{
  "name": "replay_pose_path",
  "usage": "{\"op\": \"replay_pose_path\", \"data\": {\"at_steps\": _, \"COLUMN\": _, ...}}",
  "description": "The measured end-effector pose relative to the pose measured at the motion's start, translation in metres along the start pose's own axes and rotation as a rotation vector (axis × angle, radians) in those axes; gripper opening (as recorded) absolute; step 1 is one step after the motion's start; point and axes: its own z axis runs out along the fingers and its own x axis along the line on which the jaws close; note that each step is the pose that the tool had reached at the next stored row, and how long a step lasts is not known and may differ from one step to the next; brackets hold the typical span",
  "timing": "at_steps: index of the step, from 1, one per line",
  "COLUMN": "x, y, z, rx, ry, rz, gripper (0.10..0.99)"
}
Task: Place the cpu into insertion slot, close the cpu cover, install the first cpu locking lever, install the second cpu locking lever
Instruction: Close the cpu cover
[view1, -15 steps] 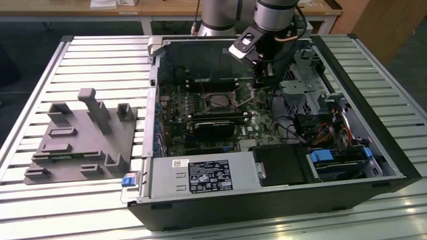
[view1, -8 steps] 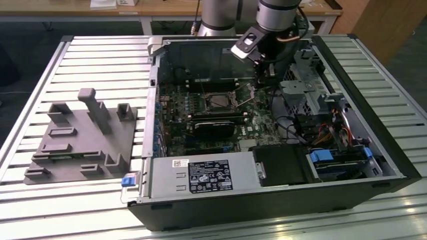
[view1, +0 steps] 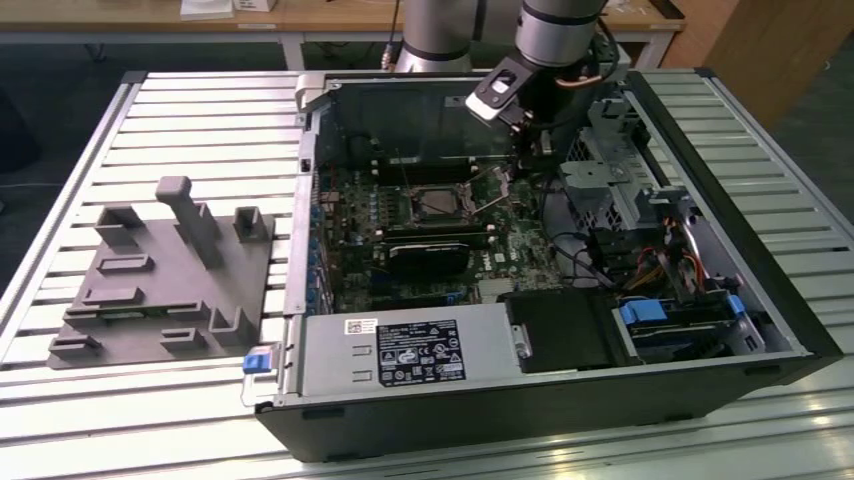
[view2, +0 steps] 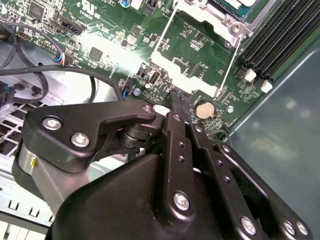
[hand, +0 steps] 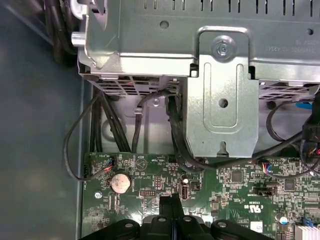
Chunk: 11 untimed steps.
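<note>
Gripper (hand: 171, 201) closed, gripping nothing, just above motherboard (hand: 240, 187) beside coin cell (hand: 120, 183). Printed label (view1: 418, 353) on power supply (view1: 327, 362); print too small to read.

Slatted table (view1: 200, 110): computer case (view1: 534, 410), grey fixture (view1: 147, 290)

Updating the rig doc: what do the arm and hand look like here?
The arm is built of silver-grey cylindrical links with a darker wrist joint and a pale boxy camera housing mounted beside it. The hand is matte black, made of angular linkage bars studded with silver screw heads, and narrows to slim black fingers.
</note>
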Motion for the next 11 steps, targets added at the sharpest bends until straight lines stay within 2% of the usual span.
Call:
{"op": "replay_pose_path", "data": {"at_steps": 6, "x": 0.0008, "y": 0.0005, "z": 0.0052, "rx": 0.003, "ry": -0.0001, "rz": 0.002, "gripper": 0.106}}
{"op": "replay_pose_path", "data": {"at_steps": 11, "x": 0.0008, "y": 0.0003, "z": 0.0059, "rx": 0.003, "ry": -0.0003, "rz": 0.002, "gripper": 0.106}}
